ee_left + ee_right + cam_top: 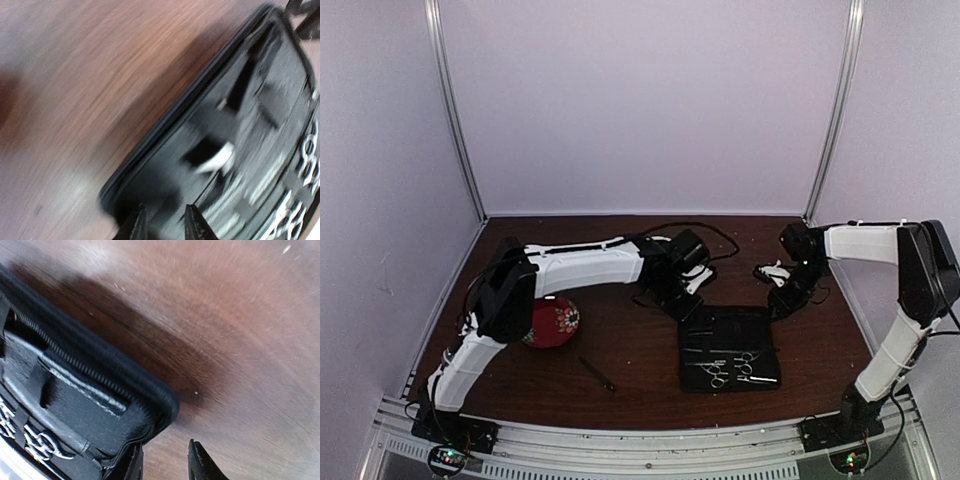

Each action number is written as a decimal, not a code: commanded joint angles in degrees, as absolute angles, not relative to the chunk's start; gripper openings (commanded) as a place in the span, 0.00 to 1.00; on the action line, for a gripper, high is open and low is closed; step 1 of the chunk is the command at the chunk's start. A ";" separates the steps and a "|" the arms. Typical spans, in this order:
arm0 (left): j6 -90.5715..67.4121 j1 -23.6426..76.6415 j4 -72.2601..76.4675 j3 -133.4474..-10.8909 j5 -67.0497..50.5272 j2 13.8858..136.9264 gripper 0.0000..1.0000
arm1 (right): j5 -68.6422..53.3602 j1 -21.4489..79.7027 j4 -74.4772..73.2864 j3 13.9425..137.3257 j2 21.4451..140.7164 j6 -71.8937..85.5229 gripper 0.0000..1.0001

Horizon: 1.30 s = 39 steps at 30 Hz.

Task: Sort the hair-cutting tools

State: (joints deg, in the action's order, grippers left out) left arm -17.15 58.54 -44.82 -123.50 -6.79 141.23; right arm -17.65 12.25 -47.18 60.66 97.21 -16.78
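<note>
Two silver scissors [718,374] [752,366] lie strapped inside the open black case [730,335]; their ring handles [306,161] [42,446] show in both wrist views. A thin black stick-like tool [597,373] lies on the table left of the case. My left gripper [682,300] hovers at the case's far left corner. In the blurred left wrist view my left gripper [162,207] has its jaws apart over the case lining [165,175], nothing between them. My right gripper [783,300] is at the far right corner. Seen from the right wrist, my right gripper [165,445] is open over bare wood, its left finger [134,462] against the case rim [162,402].
A red patterned plate [554,322] sits at the left beside the left arm's elbow. Black cables [705,232] run along the arms above the wooden table [620,340]. Purple walls close in the back and sides.
</note>
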 commanded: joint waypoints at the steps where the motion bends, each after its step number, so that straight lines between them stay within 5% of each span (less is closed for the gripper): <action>1: -13.08 58.54 -48.16 -118.03 0.96 129.12 0.31 | -15.15 12.22 -46.68 60.92 92.17 -17.88 0.32; 11: -9.76 56.31 -56.25 -108.87 20.29 111.62 0.55 | -18.88 15.62 -49.32 63.33 78.91 -27.14 0.33; 19: -13.54 50.89 -55.01 -89.23 13.93 100.53 0.46 | -20.49 35.07 -49.19 68.26 75.80 -29.37 0.35; 27: -15.28 47.20 -50.81 -76.60 15.54 92.25 0.49 | -12.88 58.80 -45.93 72.61 86.92 -25.36 0.33; 35: -10.05 39.73 -49.58 -90.01 21.73 95.81 0.65 | -6.40 72.30 -43.49 85.29 103.45 -24.46 0.33; 39: -10.80 35.06 -47.97 -90.03 14.50 95.49 0.71 | -2.30 75.34 -43.42 90.42 111.05 -26.13 0.32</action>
